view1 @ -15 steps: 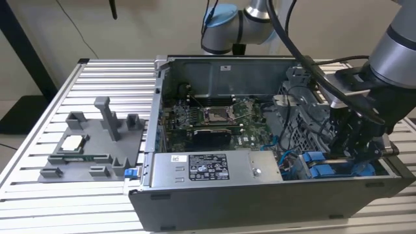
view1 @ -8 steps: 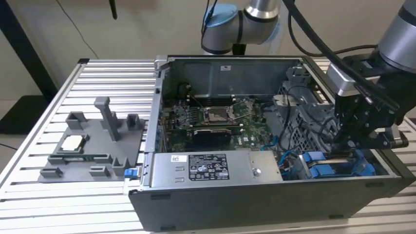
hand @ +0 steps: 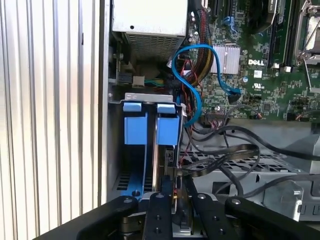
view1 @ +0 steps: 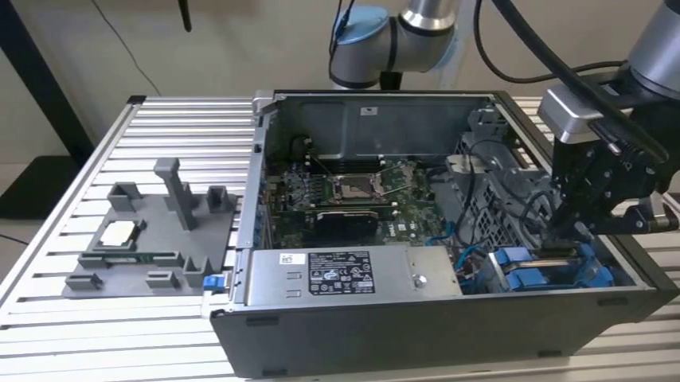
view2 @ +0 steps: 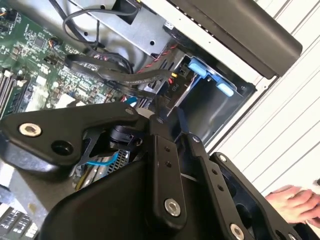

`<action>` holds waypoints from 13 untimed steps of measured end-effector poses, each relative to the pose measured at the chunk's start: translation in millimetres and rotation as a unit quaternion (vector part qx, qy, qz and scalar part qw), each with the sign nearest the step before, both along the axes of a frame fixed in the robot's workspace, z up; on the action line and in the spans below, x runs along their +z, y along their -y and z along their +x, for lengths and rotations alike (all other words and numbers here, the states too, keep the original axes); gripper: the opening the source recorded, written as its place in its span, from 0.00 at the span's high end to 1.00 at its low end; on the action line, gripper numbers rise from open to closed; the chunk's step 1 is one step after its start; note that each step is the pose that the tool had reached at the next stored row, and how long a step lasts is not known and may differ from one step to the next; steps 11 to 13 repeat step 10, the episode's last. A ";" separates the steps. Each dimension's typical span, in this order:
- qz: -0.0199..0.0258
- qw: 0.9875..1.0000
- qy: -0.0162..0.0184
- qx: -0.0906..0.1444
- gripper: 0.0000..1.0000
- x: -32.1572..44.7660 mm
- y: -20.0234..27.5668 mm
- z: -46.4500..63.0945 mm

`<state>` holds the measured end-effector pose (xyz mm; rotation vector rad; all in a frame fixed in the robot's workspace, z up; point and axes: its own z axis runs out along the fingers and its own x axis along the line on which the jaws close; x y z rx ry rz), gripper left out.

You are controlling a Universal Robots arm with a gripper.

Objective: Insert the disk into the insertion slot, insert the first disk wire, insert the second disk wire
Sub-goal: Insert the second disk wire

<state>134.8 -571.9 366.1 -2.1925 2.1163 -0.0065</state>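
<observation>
The disk's blue carrier [hand: 167,129] stands in the insertion slot of the grey drive cage [hand: 150,96], beside another blue carrier [hand: 135,129]. In the exterior view both blue carriers [view1: 537,274] sit low in the case's front right corner. My gripper [view1: 555,248] reaches down onto the disk's end. Its black fingers [hand: 160,215] stand close together on a small plug of a black disk wire [hand: 220,152] at the disk's edge. In the second wrist view the gripper [view2: 175,131] points at the bay with the blue tabs [view2: 197,67]. The plug's seat in the disk is hidden.
The open computer case [view1: 425,334] lies on a slatted metal table [view1: 159,119]. A power supply [view1: 351,274] and the motherboard [view1: 351,191] lie beside the cage, with loose wires [hand: 200,65] between. A grey fixture [view1: 149,239] is at the exterior view's left. A person's hand [view2: 295,200] rests on the table.
</observation>
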 end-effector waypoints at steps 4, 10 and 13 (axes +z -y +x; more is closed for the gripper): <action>0.000 1.000 0.000 0.000 0.76 2.7 0.0 0.0; 0.000 1.000 0.000 0.000 0.76 3.2 0.0 0.0; 0.000 1.000 0.000 0.000 0.76 3.2 0.0 0.0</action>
